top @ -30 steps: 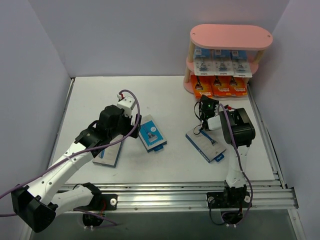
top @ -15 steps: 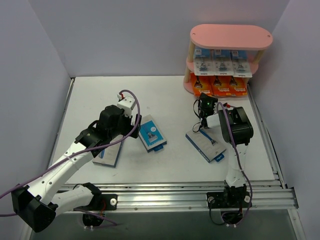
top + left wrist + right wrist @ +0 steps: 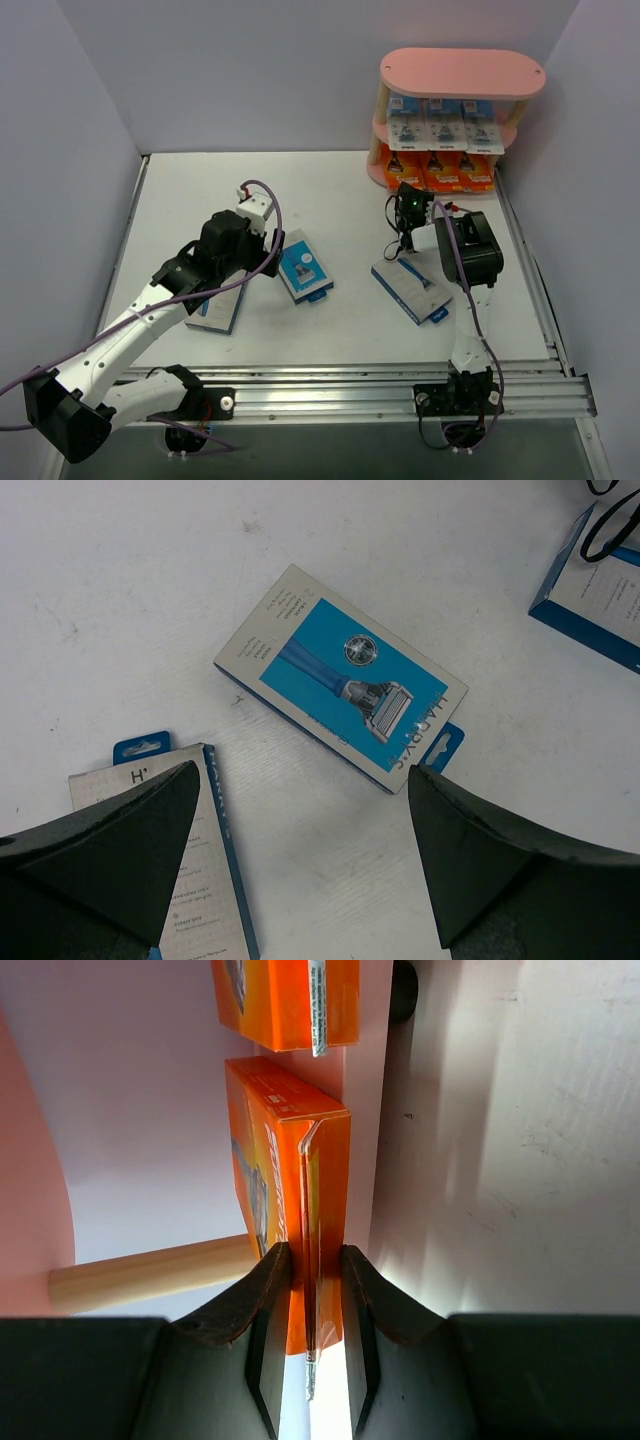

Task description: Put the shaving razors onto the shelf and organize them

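The pink shelf (image 3: 462,72) stands at the back right. White-blue razor cards (image 3: 440,130) fill its middle tier and orange razor packs (image 3: 458,172) its bottom tier. My right gripper (image 3: 405,200) reaches to the bottom tier's left end. In the right wrist view its gripper (image 3: 315,1250) is shut on the near end of an orange pack (image 3: 290,1150), which stands on the pink board (image 3: 362,1110). My left gripper (image 3: 303,770) hangs open over the table between two blue-grey razor boxes (image 3: 340,675) (image 3: 150,860). A third box (image 3: 412,290) lies by the right arm.
A wooden shelf post (image 3: 150,1270) runs just left of the held pack, and a second orange pack (image 3: 285,1000) stands beyond it. Grey walls close in the table on three sides. A metal rail (image 3: 380,385) lines the near edge.
My right gripper has edged a little toward the shelf. The left arm has barely shifted.
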Motion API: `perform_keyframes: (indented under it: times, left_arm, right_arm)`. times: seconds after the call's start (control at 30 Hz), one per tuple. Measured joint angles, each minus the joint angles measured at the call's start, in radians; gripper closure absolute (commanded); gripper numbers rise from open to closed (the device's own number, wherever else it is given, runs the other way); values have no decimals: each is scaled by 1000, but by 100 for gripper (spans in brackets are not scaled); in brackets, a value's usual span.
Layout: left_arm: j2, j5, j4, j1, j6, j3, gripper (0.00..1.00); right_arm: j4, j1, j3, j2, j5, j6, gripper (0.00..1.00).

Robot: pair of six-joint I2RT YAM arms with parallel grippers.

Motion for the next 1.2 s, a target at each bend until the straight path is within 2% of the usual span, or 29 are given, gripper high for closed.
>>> perform_keyframes:
  times: [0.3, 0.57, 0.7, 0.97, 1.2]
  left_arm:
    - [0, -1, 0, -4, 0, 0, 6]
    - [3, -3, 0, -4, 0, 0, 6]
    - [8, -3, -1, -4, 0, 0, 6]
    - [9, -3, -3, -4, 3, 0, 6]
    - [9, -3, -3, -4, 7, 0, 6]
  right_arm:
    - [-16, -1, 24, 8, -1, 0, 91]
    - [-12, -2, 48, 34, -9, 8, 85]
    - [-13, -2, 54, 35, -13, 8, 74]
    - [-12, -2, 61, 35, -24, 17, 60]
    - [-12, -2, 61, 35, -29, 20, 52]
